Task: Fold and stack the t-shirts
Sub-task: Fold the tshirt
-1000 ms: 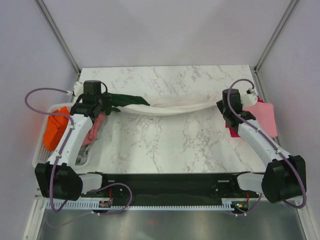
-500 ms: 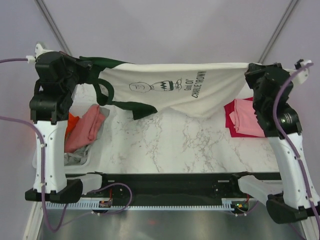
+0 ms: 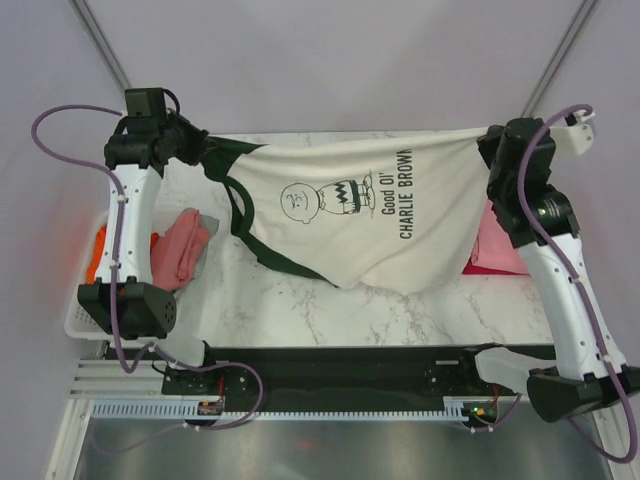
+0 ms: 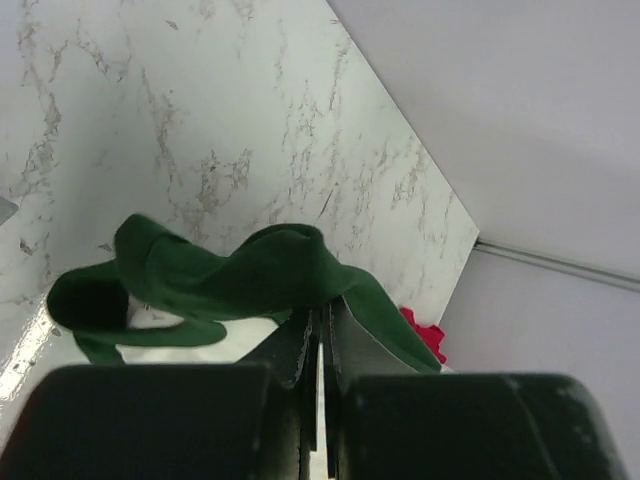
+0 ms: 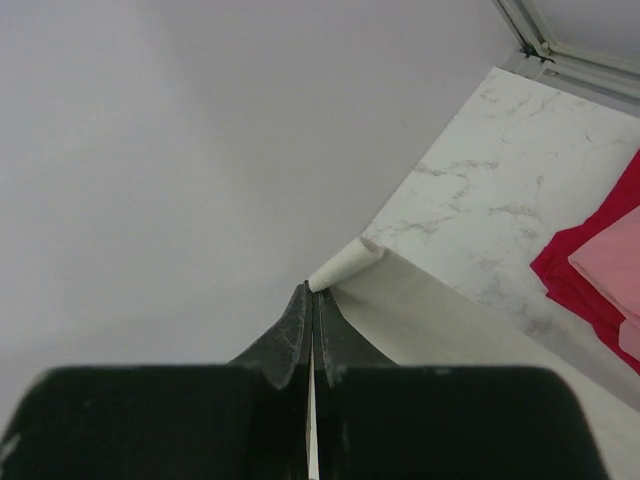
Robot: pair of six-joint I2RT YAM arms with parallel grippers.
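Left fingers (image 4: 298, 345) are pressed tight together, and dark green cloth is bunched right at their tips: that's the sleeve end of the large cream cloth t-shirt with dark green sleeves and a black cartoon print (image 3: 360, 215). Across the way the right fingers (image 5: 295, 325) are squeezed together too, with a curled cream corner of the same shirt nipped between their tips. So the shirt hangs in the air between the two pairs of fingers. Its top edge runs almost straight from one pair to the other, and the body sags down from that line toward the arm bases, over the white marble-patterned desk (image 3: 330, 300). Whether the lowest fold touches the desk, I can't tell. One green sleeve loops and dangles just below the left fingers, on the side toward the right ones. The print faces the overhead camera, the cartoon face nearer the left fingers, the sideways lettering nearer the right pair.

Down below the right fingers, half hidden by the hanging cloth, a folded pale pink t-shirt (image 3: 497, 245) lies on top of a flat crimson t-shirt (image 3: 480, 265) on the desk. Below the left fingers, beside that arm, a crumpled dusty-rose t-shirt (image 3: 180, 245) sits at the white slatted plastic basket (image 3: 80, 322), a bit of grey t-shirt (image 3: 207, 220) touching it, and a bright orange t-shirt (image 3: 97, 255) shows on the arm's outer side
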